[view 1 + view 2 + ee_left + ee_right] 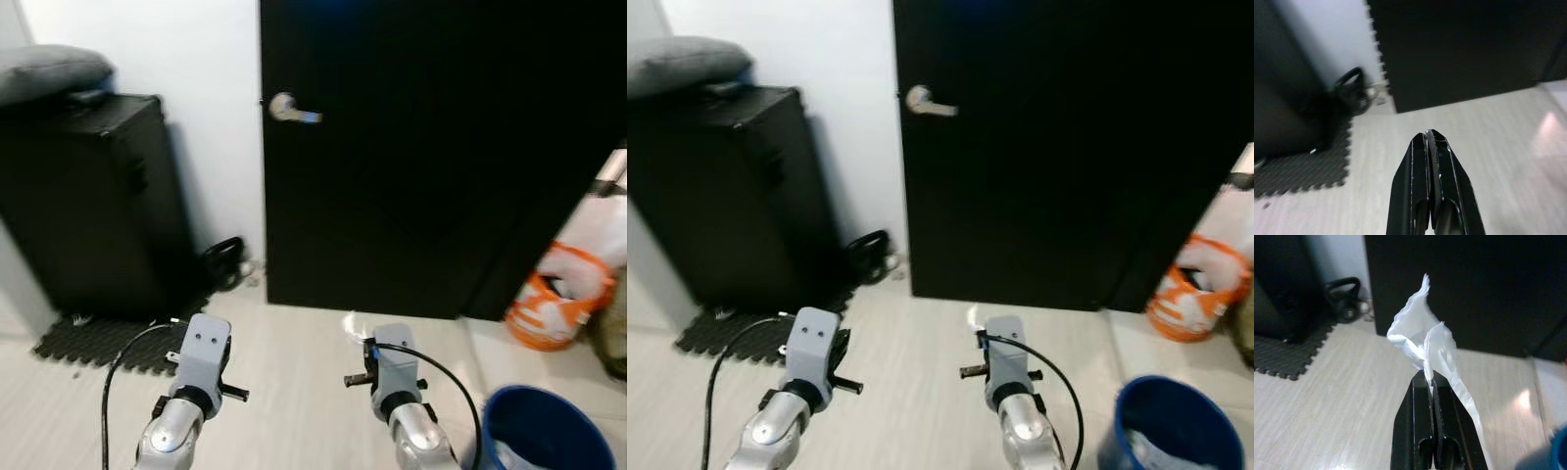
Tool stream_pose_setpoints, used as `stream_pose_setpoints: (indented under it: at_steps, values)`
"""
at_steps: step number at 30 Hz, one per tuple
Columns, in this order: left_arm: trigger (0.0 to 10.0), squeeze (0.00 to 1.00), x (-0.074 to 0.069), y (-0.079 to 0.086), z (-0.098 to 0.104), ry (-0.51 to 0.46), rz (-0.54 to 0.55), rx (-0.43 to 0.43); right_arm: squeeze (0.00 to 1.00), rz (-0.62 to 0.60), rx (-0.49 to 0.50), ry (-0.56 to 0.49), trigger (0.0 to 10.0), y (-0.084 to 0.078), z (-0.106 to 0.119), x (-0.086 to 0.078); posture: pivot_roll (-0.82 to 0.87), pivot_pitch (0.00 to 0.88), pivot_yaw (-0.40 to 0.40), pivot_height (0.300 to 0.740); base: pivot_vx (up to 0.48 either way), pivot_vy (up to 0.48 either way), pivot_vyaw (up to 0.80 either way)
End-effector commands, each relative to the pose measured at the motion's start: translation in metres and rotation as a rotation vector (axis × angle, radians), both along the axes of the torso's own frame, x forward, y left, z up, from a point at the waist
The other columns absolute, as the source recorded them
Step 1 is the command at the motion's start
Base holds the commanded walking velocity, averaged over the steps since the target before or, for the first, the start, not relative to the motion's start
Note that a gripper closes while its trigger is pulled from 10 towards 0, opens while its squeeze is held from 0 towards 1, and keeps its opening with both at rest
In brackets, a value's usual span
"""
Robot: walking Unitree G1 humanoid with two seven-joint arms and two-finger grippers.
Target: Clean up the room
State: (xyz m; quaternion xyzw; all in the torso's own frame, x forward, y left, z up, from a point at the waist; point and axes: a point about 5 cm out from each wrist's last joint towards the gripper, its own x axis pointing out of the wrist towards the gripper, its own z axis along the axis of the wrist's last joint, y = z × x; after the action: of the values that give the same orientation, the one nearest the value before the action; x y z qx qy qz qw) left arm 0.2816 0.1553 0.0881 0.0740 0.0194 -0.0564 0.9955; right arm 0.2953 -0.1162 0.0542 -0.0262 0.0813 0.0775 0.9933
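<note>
My right gripper [1429,376] is shut on a crumpled piece of white tissue paper [1422,335], which sticks up from the fingertips and trails down one side. In the left eye view a bit of that white tissue paper [351,325] peeks above the right wrist. My left gripper [1427,136] is shut with nothing between its fingers, held over the pale wood floor. A blue bucket [546,432] stands on the floor at my lower right, close to the right arm.
A black door [431,147] with a silver handle [287,107] stands straight ahead. A black cabinet [88,196] stands at the left on a dark foam mat [98,343], with a kettlebell [223,260] beside it. An orange and white bag [560,294] lies at the right.
</note>
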Motion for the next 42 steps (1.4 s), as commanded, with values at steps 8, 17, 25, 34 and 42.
stream_pose_setpoints:
  at_steps: [8, 17, 25, 34, 42]
  values:
    - [10.0, 0.0, -0.0034, 0.0022, -0.0051, 0.021, 0.004, 0.007, 0.0, -0.001, 0.01, 0.028, 10.0, 0.0009, -0.0061, -0.0036, 0.07, 0.12, -0.017, 0.74, 0.0, 0.0, -0.8]
    - [10.0, 0.0, -0.0032, 0.0029, -0.0049, 0.021, 0.003, 0.01, 0.0, -0.006, 0.014, 0.031, 10.0, 0.0012, -0.0069, -0.004, 0.07, 0.121, -0.015, 0.74, 0.0, 0.0, -0.8]
    - [10.0, 0.0, -0.003, 0.0026, -0.0049, 0.023, 0.006, 0.006, 0.0, -0.011, 0.009, 0.032, 10.0, -0.0006, -0.007, -0.0042, 0.06, 0.12, -0.018, 0.74, 0.0, 0.0, -0.8]
    - [10.0, 0.0, -0.0034, 0.0026, -0.0051, 0.023, 0.008, 0.007, 0.0, -0.011, 0.009, 0.036, 10.0, -0.0004, -0.0076, -0.0041, 0.07, 0.121, -0.017, 0.74, 0.0, 0.0, -0.8]
    - [10.0, 0.0, -0.0032, 0.0035, -0.0059, 0.031, 0.016, -0.001, 0.0, -0.011, 0.006, 0.039, 10.0, 0.0, -0.0081, -0.0039, 0.07, 0.121, -0.014, 0.74, 0.0, 0.0, -0.8]
